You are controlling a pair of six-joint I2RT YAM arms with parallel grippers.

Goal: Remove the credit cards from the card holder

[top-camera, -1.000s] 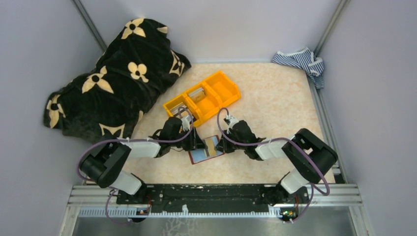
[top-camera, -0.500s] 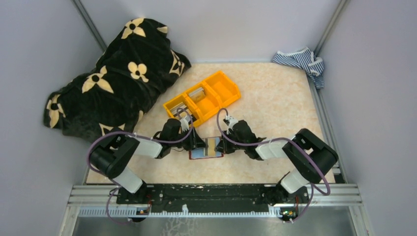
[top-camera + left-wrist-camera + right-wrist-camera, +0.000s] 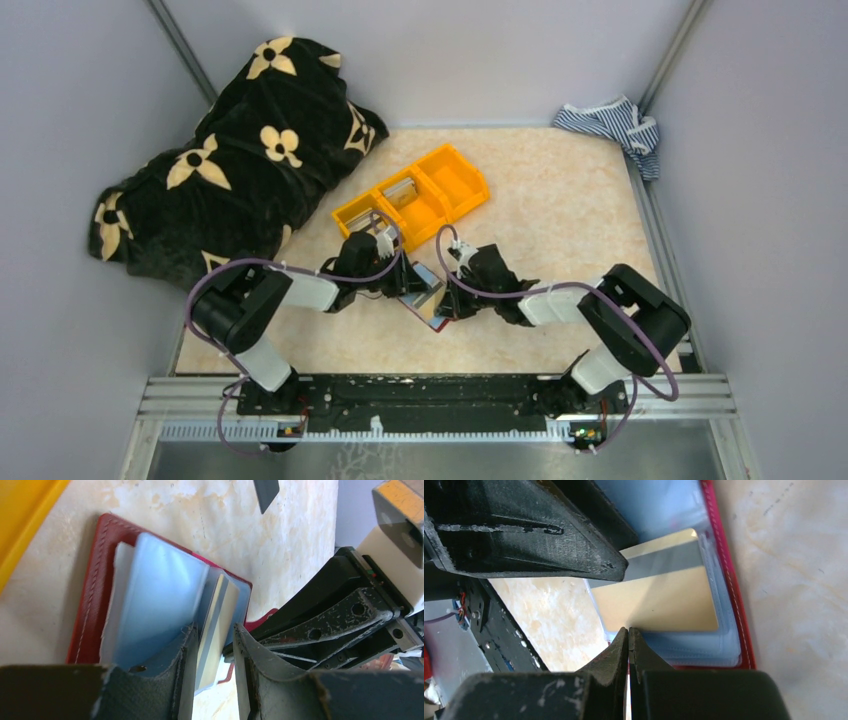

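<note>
In the right wrist view, the right tool (image 3: 629, 632) was clenched. Its two tips were pressed together at the bottom centre of the frame with nothing visible between them. They met the lower edge of a pale beige card (image 3: 659, 600) with a silver stripe. That card lay inside its clear pocket in the open card holder (image 3: 738, 605), whose red rim ran down the right side of the frame.

In the left wrist view, the left tool (image 3: 214, 630) stood at the bottom centre with its jaws apart, one on each side of the same card, which lay in the holder with its striped face showing. Whether they pinched it could not be told. The light blue pockets (image 3: 160, 595) fanned up to the left of that card.

In the top view, the holder sat tilted on the tabletop (image 3: 560, 220) at the centre of the frame, directly between the two tools. Just above it lay the orange bin (image 3: 455, 180), with a pale flat item (image 3: 400, 190) in its middle compartment. Farther up, a black blanket (image 3: 230, 150) with cream flowers filled the upper left, and a striped cloth (image 3: 610, 125) lay in the upper right corner.
</note>
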